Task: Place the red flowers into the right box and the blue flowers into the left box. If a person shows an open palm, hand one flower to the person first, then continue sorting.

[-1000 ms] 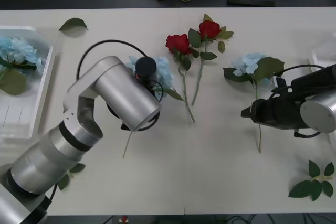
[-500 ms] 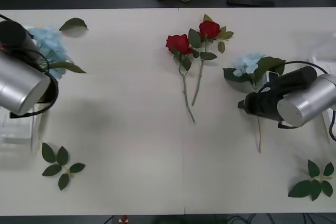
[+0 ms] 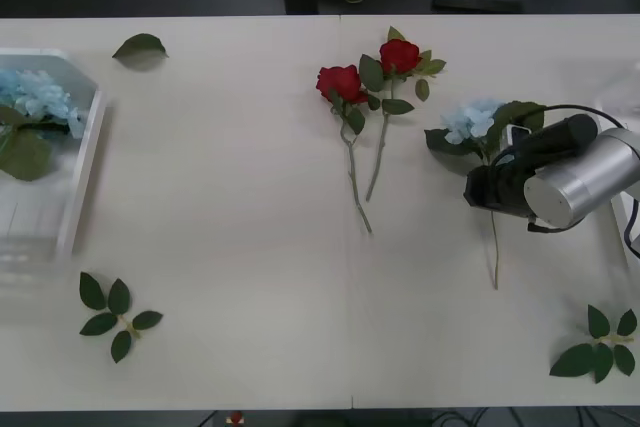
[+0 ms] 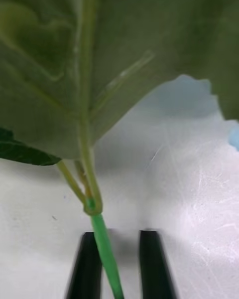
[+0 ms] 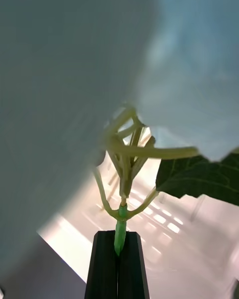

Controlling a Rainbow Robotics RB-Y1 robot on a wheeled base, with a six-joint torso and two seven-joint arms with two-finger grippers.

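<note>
- My right end effector (image 4: 117,266) straddles a blue flower's stem (image 4: 105,251), fingers spread, on the desk (image 3: 250,247).
- My left end effector (image 5: 118,264) pinches another blue flower stem (image 5: 120,234).
- Beyond, red flowers (image 3: 360,77) lie well apart; left box (image 3: 85,167) farthest.

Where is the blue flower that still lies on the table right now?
In the front view, the blue flower lies on the table's right side, right of the two red flowers, with the right tool straddling its stem.

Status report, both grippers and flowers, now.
Left gripper shut on blue flower stem. Right gripper open, straddling second blue flower stem. Nothing blocking.
</note>
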